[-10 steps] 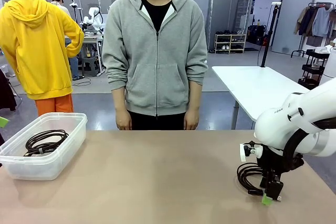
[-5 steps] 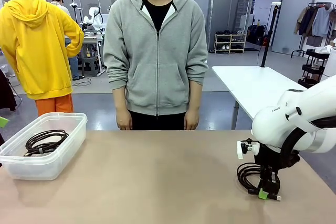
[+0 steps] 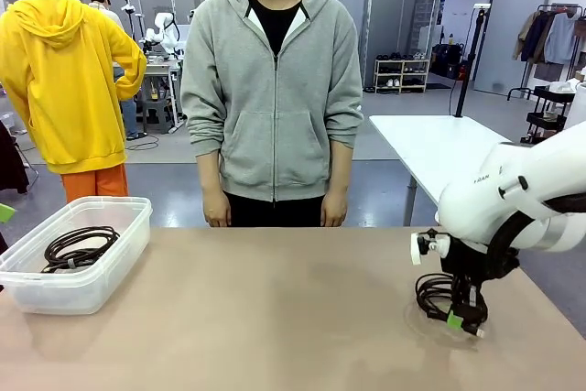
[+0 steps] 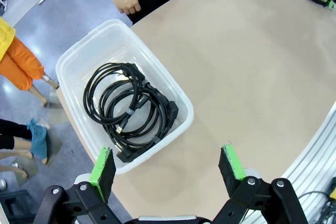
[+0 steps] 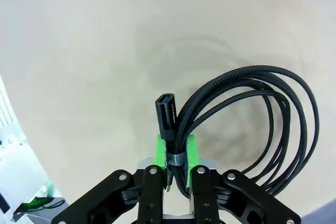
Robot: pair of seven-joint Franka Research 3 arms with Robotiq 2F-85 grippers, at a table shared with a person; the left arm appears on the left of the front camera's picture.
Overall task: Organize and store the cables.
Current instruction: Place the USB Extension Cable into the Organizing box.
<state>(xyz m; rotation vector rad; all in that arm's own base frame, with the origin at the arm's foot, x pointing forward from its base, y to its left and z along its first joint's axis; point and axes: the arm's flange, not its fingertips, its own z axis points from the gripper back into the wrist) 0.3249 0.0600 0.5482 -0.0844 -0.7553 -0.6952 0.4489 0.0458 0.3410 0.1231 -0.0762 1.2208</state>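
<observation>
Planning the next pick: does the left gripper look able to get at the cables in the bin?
Probably yes. The left gripper hangs open near the bin; the bin has no lid, and nothing covers the cables inside.

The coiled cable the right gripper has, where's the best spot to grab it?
Probably at the band where its loops are bundled, beside the USB plug. The right gripper is shut on the coiled cable there, coming from above; one pinch catches every strand, so the coil should stay wound.
</observation>
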